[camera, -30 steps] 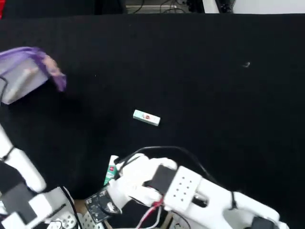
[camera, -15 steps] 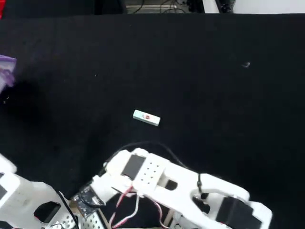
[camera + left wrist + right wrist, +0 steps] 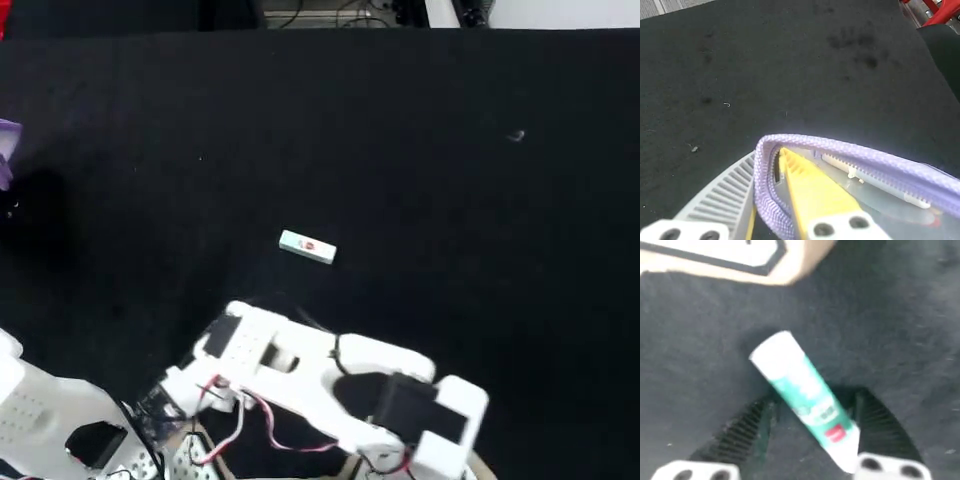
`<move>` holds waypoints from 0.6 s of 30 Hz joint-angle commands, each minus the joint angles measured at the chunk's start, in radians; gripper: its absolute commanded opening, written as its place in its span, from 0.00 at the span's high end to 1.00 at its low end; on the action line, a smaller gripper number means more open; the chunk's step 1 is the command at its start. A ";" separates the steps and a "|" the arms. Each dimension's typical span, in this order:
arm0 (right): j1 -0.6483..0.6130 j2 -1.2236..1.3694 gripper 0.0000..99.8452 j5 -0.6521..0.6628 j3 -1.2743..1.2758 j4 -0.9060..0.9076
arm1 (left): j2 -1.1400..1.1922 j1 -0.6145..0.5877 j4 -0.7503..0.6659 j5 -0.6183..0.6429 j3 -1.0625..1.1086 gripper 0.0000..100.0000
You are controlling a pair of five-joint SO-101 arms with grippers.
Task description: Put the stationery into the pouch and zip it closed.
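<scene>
Purple pouch, partly out of frame, in left pincer

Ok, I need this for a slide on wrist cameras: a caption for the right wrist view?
Right end effector, fingers apart, straddling a green-and-white tube lying on the black table.

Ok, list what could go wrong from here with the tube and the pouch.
1. The tube lies slanted between the right gripper's open fingers, so closing might twist or squeeze it out instead of clamping it.
2. The left gripper pinches the pouch at one end of its zipper edge, and the mouth looks narrow, so the tube could catch on the rim.
3. The small white block lies loose mid-table, where a crossing arm could knock it.
</scene>
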 commanded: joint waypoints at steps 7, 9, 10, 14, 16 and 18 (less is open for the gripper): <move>0.023 0.065 0.99 -0.035 -0.120 0.083 | 0.018 0.071 0.031 -0.017 -0.022 0.97; 0.057 0.058 0.99 -0.044 -0.139 0.120 | 0.017 0.108 0.055 -0.017 -0.022 0.97; 0.078 0.045 0.99 -0.044 -0.147 0.146 | 0.017 0.124 0.063 -0.017 -0.022 0.97; 0.164 -0.061 0.99 -0.046 -0.162 0.242 | 0.017 0.191 0.084 -0.017 -0.022 0.97; 0.201 -0.143 0.99 -0.046 -0.157 0.285 | 0.017 0.220 0.084 -0.015 -0.022 0.97; 0.244 -0.231 0.99 -0.046 -0.157 0.331 | 0.015 0.248 0.084 -0.015 -0.024 0.97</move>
